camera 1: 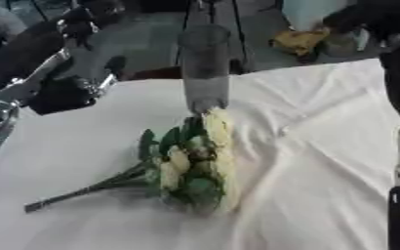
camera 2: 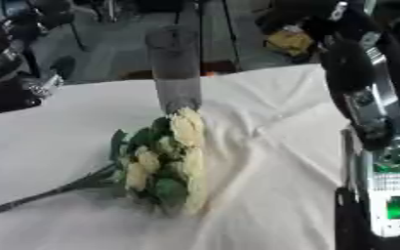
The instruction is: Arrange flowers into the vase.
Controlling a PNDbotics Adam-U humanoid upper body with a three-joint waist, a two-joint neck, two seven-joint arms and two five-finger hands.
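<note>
Cream flowers (camera 1: pixel 195 163) lie flat just before upright vase (camera 1: pixel 205 68).

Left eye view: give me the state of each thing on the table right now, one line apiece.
Vase: upright, empty, at the far edge of the table.
Flowers: lying on their side on the cloth, stems pointing left, blooms just in front of the vase.
Tablecloth: white, wrinkled.
</note>
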